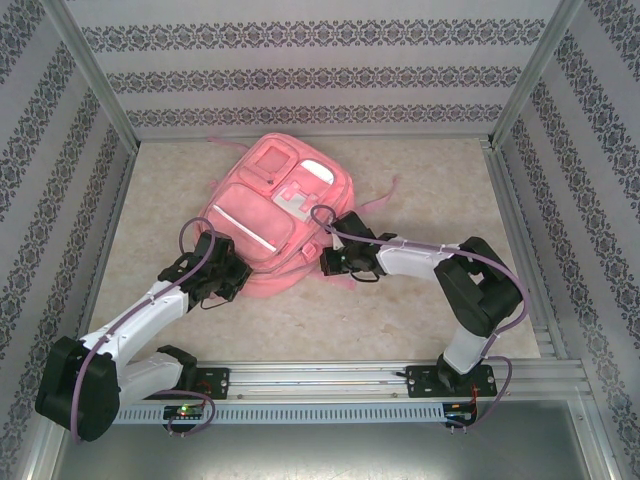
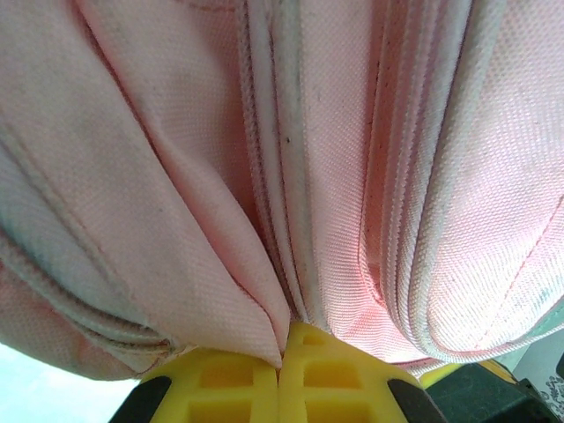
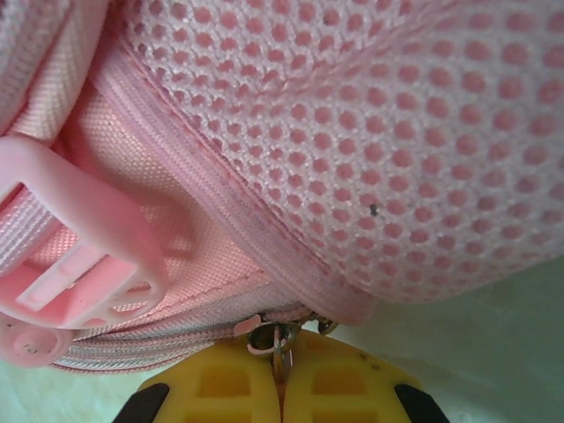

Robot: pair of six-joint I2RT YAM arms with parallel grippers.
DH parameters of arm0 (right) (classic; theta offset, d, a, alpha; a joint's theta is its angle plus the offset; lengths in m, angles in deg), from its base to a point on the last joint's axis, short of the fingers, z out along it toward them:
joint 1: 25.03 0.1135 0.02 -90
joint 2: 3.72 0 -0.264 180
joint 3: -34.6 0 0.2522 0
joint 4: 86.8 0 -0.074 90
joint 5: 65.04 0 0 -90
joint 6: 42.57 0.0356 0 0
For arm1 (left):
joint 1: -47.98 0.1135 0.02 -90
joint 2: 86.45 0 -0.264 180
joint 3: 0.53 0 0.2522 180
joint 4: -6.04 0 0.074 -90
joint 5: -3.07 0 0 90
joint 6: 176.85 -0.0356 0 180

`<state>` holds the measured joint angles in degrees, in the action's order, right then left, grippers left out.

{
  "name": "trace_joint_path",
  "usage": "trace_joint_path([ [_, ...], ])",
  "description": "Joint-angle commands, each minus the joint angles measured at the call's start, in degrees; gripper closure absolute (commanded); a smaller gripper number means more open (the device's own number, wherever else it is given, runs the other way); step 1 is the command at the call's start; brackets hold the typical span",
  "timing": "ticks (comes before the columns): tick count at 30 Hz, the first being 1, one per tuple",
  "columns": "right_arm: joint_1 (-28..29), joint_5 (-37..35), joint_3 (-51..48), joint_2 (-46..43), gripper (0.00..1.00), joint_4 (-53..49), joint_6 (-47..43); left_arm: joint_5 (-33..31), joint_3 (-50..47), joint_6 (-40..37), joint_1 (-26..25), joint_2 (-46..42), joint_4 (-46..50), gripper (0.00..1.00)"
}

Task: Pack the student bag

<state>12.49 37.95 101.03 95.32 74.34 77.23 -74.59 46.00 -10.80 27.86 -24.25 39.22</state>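
BAG: your student bag point(image 1: 272, 215) lies flat mid-table point(image 1: 420, 310), front pockets up | LEFT: your left gripper point(image 2: 280, 345) is pinched together on a fold of the student bag's pink fabric at its near-left edge | RIGHT: your right gripper point(image 3: 282, 363) is clamped on the zipper pull point(image 3: 278, 337) just below the mesh panel point(image 3: 397, 132).

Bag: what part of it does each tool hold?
Left tool pinches a fabric fold of the bag; right tool pinches its zipper pull.
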Motion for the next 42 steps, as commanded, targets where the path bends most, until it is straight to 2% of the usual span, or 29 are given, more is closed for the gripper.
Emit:
trace_joint_path([
  [1,-2.69,-4.19,1.53,0.92,0.97,-1.01,1.27,-1.20,-0.48,-1.42,1.32,0.18,-1.30,1.00],
  [4,-2.91,-5.06,2.23,1.50,0.95,-1.47,2.12,-0.28,-0.31,-1.76,1.16,1.05,-1.94,1.00],
  [11,-1.83,-2.45,-0.88,-3.15,0.68,0.80,2.24,2.82,0.23,-2.40,-2.46,2.60,-4.79,1.00],
  [15,-0.98,-2.47,-4.15,-8.49,0.58,0.45,2.74,5.39,-0.35,-1.63,-5.48,4.68,-9.27,1.00],
  [18,-0.69,-3.48,-7.23,-13.46,0.57,-0.14,6.05,5.33,-0.34,-0.79,-8.69,6.53,-12.29,1.00],
  [24,-0.65,-5.15,-14.40,-23.23,0.61,3.53,24.28,5.30,0.31,2.78,-16.09,13.04,-23.41,0.98],
  [30,-1.76,-5.53,-18.56,-26.53,0.63,6.66,38.09,7.31,5.76,2.75,-22.80,22.77,-29.40,0.90],
  [37,-3.45,-2.36,-21.44,-25.54,0.65,10.64,42.53,10.74,9.11,2.70,-26.39,29.83,-36.02,0.76],
  [42,-5.14,0.21,-22.73,-21.72,0.68,15.96,42.99,10.76,11.08,1.62,-27.36,30.48,-35.08,0.72],
])
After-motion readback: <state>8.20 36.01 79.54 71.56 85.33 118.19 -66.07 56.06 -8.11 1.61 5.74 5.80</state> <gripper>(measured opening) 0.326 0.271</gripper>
